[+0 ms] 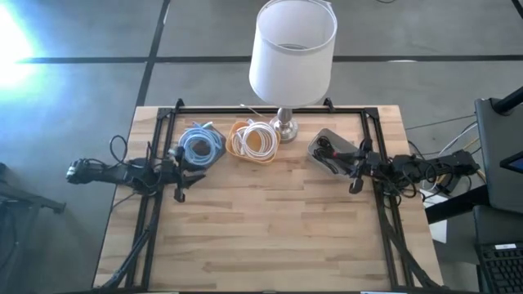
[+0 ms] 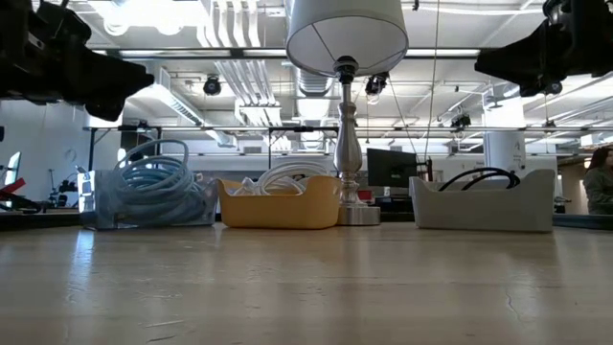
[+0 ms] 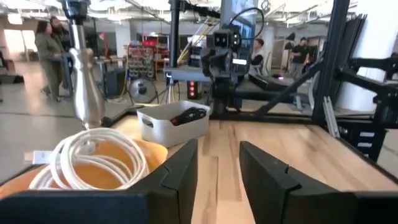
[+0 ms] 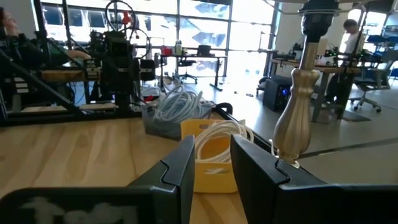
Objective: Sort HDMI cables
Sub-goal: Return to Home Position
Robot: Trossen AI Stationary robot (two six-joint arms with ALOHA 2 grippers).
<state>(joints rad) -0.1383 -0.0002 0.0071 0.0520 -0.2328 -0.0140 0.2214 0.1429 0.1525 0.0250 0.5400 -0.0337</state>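
Note:
Light blue HDMI cables point(image 1: 200, 147) lie coiled in a clear grey tray point(image 2: 105, 206) at the far left. White cables point(image 1: 255, 140) lie in an orange tray point(image 2: 278, 206) in the middle. Black cables point(image 1: 327, 147) lie in a grey tray point(image 2: 479, 203) at the right. My left gripper point(image 1: 189, 170) hovers beside the blue cables' tray, pointing right; its fingers point(image 3: 180, 171) stand a little apart and hold nothing. My right gripper point(image 1: 349, 169) hovers by the black cables' tray, pointing left, a little open and empty point(image 4: 211, 168).
A table lamp with a white shade point(image 1: 292, 49) stands on a metal base point(image 1: 285, 126) between the orange and grey trays at the far edge. A black frame point(image 1: 270, 109) runs around the table. The near half of the wooden tabletop point(image 1: 270, 237) is bare. People stand in the room beyond.

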